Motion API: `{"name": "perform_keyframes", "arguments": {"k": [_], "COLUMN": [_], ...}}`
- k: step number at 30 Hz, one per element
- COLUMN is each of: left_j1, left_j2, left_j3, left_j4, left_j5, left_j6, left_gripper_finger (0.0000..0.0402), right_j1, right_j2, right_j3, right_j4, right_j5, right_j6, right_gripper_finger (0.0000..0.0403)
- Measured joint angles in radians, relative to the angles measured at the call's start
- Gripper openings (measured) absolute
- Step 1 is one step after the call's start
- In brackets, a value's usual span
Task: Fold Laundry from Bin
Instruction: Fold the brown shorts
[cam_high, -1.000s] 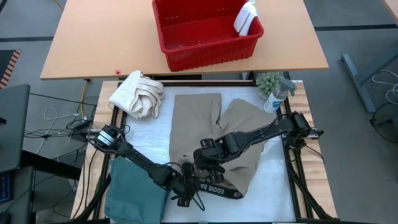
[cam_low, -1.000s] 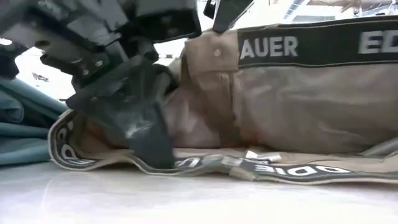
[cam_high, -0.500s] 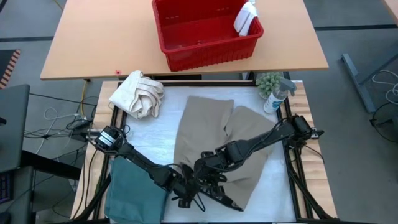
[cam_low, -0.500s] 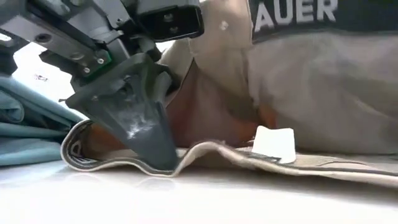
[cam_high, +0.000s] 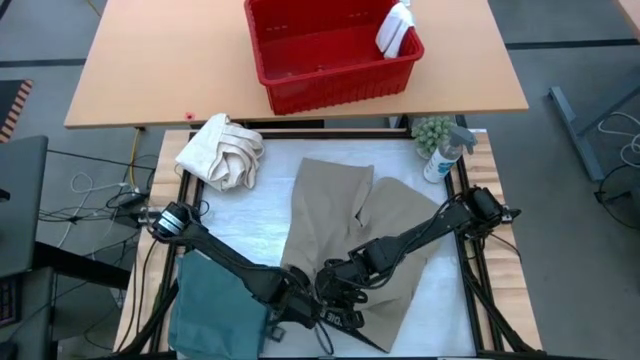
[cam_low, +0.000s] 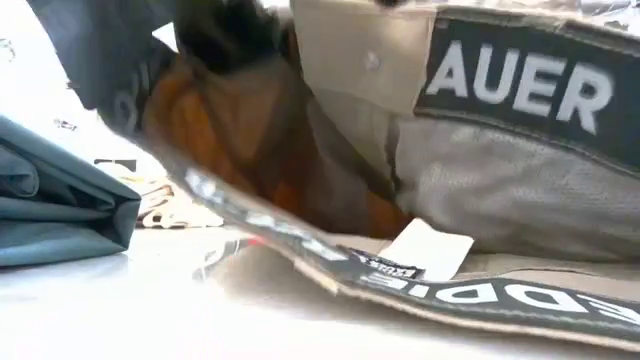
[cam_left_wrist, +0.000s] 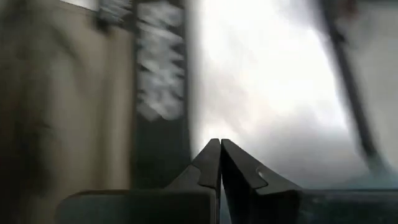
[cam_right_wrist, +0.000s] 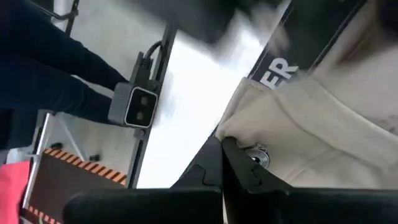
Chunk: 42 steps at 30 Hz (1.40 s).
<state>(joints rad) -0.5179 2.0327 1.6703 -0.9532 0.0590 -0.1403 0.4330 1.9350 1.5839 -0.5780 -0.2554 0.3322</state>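
Trousers: tan khaki; inner waistband dark grey-black with white block lettering. Garment: teal-green, plain. Bin: red, slotted sides. Small cloth in bin: white. Bundled canvas cloth: cream. Tabletop: white under the trousers. Far tabletop: light wood. Spray bottle: clear, dark grey head.

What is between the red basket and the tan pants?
In the high view, bare tabletop and the table edge lie between the red basket and the tan pants.
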Motion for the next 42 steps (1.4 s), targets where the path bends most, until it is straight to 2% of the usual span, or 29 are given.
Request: {"name": "perform_keyframes", "arguments": {"k": [3, 6, 9, 13, 15, 19, 31, 35, 38, 42], "left_j1": [-0.011, -0.023, -0.025, -0.024, -0.019, 0.001, 0.061, 0.062, 0.055, 0.041], "left_j2": [-0.002, -0.003, -0.005, -0.005, -0.006, -0.016, -0.108, -0.119, -0.119, -0.119], "left_j3": [0.118, 0.228, 0.324, 0.399, 0.413, 0.439, 0.442, 0.442, 0.442, 0.442], "left_j4": [-0.215, -0.358, -0.430, -0.419, -0.426, -0.466, -0.470, -0.471, -0.482, -0.486], "left_j5": [0.100, 0.098, 0.103, 0.151, 0.119, -0.033, -0.081, -0.084, -0.083, -0.086], "left_j6": [0.117, 0.146, 0.172, 0.206, 0.208, 0.192, 0.137, 0.109, 0.103, 0.102], "left_gripper_finger": [0.0000, 0.0000, 0.0000, 0.0000, 0.0000, 0.0000, 0.0000, 0.0000, 0.0000, 0.0000], "right_j1": [-0.001, 0.000, 0.006, 0.014, 0.020, 0.037, 0.054, 0.065, 0.100, 0.161], "right_j2": [-0.001, 0.000, 0.000, 0.000, 0.000, 0.013, 0.036, 0.036, 0.036, 0.065], "right_j3": [0.001, 0.000, 0.000, 0.000, 0.000, 0.000, 0.001, 0.001, 0.001, 0.000], "right_j4": [0.043, 0.078, 0.086, 0.103, 0.127, 0.176, 0.225, 0.219, 0.189, 0.155], "right_j5": [-0.021, -0.028, -0.030, -0.031, -0.058, -0.125, -0.121, -0.138, -0.078, 0.051], "right_j6": [-0.009, -0.015, -0.030, -0.050, -0.049, -0.044, 0.130, 0.135, 0.110, 0.050], "right_gripper_finger": [0.0016, 0.0016, 0.0016, 0.0016, 0.0016, 0.0022, 0.0115, 0.0142, 0.0138, 0.0091]}}
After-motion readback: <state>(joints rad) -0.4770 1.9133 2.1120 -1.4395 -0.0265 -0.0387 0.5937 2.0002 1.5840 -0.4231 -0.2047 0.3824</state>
